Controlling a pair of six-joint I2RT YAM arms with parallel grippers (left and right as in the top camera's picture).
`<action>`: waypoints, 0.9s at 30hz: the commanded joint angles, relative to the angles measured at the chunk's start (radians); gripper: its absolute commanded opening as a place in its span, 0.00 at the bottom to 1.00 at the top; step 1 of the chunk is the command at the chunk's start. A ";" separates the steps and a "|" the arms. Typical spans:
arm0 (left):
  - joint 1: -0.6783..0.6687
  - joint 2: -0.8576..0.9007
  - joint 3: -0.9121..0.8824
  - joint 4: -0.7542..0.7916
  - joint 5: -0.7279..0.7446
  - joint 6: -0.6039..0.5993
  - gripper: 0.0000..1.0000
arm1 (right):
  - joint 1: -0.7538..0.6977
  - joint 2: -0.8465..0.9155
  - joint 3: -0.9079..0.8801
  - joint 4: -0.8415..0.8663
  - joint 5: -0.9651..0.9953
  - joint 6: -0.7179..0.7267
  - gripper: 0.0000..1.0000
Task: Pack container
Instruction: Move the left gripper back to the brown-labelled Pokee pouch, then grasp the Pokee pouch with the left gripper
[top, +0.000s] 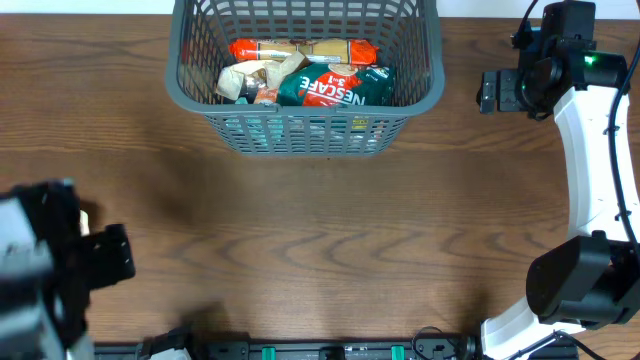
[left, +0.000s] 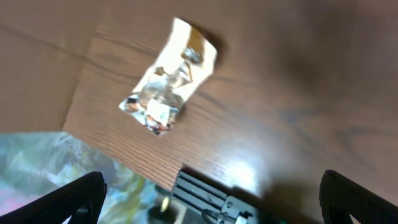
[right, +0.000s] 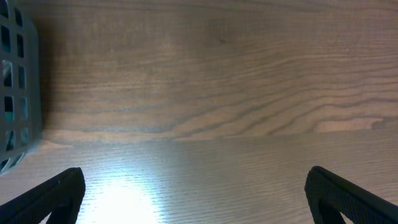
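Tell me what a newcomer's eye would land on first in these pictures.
First, the dark grey slatted basket at the far middle of the table, holding a green Nescafe 3-in-1 packet beside an orange packet and a beige packet. Next, the crumpled pale packet lying alone on the wood near the table's edge in the left wrist view. The left pincer and right pincer both stand open and empty.

White-shelled right arm (top: 590, 150) with black joints, black cables, green light (top: 591, 60); matte black fingers (right: 50, 196).
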 joint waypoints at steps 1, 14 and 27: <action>0.005 0.089 -0.046 0.025 0.067 0.122 0.98 | 0.002 -0.016 0.003 0.002 -0.005 0.004 0.99; 0.279 0.381 -0.047 0.180 0.282 0.227 0.99 | 0.001 -0.016 0.003 0.004 -0.004 0.003 0.99; 0.488 0.387 -0.209 0.299 0.277 0.422 0.99 | 0.001 -0.016 0.003 0.002 -0.004 -0.007 0.99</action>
